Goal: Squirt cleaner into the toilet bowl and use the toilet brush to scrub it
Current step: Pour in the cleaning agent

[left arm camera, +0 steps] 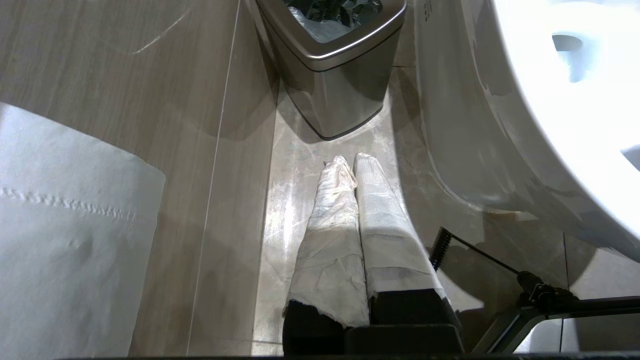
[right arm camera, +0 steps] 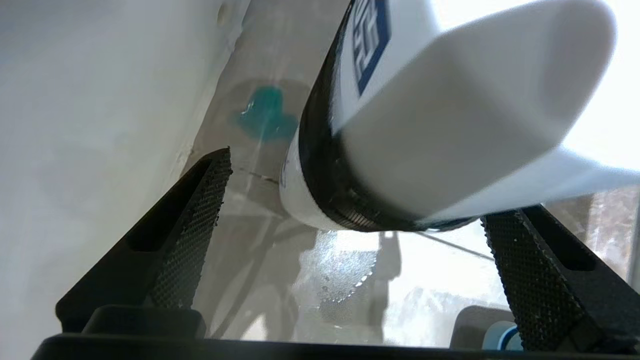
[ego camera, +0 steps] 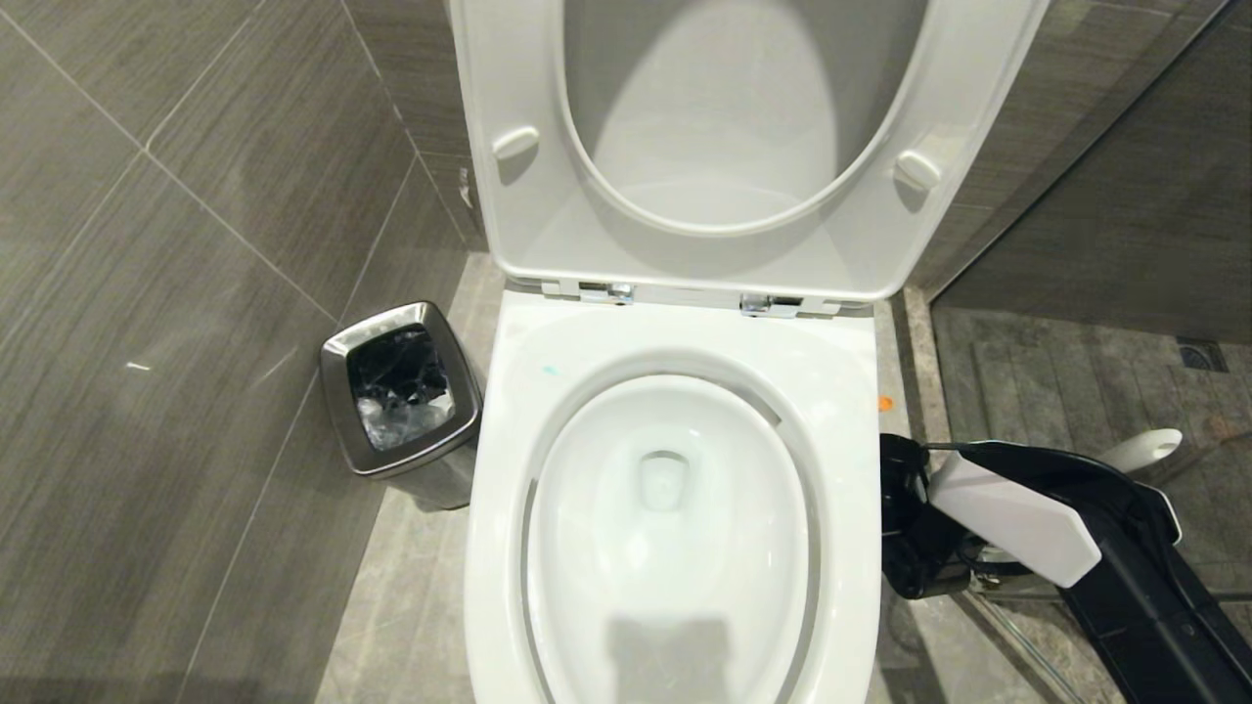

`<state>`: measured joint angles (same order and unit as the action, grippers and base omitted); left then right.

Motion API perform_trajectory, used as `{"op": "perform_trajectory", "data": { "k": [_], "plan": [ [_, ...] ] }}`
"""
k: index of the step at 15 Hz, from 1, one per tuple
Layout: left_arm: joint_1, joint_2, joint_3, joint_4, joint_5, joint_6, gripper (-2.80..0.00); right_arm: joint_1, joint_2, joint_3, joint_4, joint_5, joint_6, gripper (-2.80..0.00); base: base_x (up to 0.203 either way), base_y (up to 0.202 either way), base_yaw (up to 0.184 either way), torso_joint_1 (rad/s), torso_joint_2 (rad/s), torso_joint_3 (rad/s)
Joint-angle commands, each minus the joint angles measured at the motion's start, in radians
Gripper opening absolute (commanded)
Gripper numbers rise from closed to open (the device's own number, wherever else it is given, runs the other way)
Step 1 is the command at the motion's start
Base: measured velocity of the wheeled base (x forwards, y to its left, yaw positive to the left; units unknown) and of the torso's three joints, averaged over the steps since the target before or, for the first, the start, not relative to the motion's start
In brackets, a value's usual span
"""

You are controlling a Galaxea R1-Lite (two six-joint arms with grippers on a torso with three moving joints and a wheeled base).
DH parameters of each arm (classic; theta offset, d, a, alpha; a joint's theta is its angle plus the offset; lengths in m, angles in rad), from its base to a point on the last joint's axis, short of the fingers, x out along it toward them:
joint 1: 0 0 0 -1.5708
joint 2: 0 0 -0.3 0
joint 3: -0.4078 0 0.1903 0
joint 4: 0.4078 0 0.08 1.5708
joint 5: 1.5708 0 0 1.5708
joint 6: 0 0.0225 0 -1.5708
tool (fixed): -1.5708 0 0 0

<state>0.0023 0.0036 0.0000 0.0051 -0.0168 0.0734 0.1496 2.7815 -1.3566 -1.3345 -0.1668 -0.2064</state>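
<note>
Down on the floor by the right side of the large white glossy ceramic toilet bowl [ego camera: 675, 528], the right gripper [right arm camera: 350, 220] gapes wide around a white black-collared bottle [right arm camera: 450, 125], seemingly poised to grip it, beside spilled turquoise-blue cleaner [right arm camera: 265, 117].

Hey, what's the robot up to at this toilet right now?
The robot faces an open toilet bowl with seat and lid raised. Its right gripper is down beside the bowl on the right, fingers wide open around a white bottle with a black collar, not clamped on it. A turquoise splash of cleaner lies on the floor there. The left gripper is shut, hanging idle near the steel bin. No brush is in hand.
</note>
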Motion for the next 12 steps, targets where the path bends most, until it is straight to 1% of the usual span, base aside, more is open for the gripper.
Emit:
{"op": "perform_trajectory", "data": {
  "k": [1,5,12],
  "plan": [
    [-0.001,-0.001,0.000,0.000,0.000,0.000,-2.80,-0.001,-0.005,-0.001,-0.009,0.001,-0.005,0.00,0.000,0.000,0.000,0.000,0.00,0.000],
    [0.001,-0.001,0.000,0.000,0.000,0.000,-2.80,-0.008,0.028,-0.064,-0.014,-0.005,-0.014,0.00,0.000,0.000,0.000,0.000,0.00,0.000],
    [-0.001,-0.001,0.000,0.000,0.000,0.000,-2.80,-0.018,0.030,-0.070,0.012,-0.005,-0.035,0.00,0.000,0.000,0.000,0.000,0.00,0.000]
  ]
}}
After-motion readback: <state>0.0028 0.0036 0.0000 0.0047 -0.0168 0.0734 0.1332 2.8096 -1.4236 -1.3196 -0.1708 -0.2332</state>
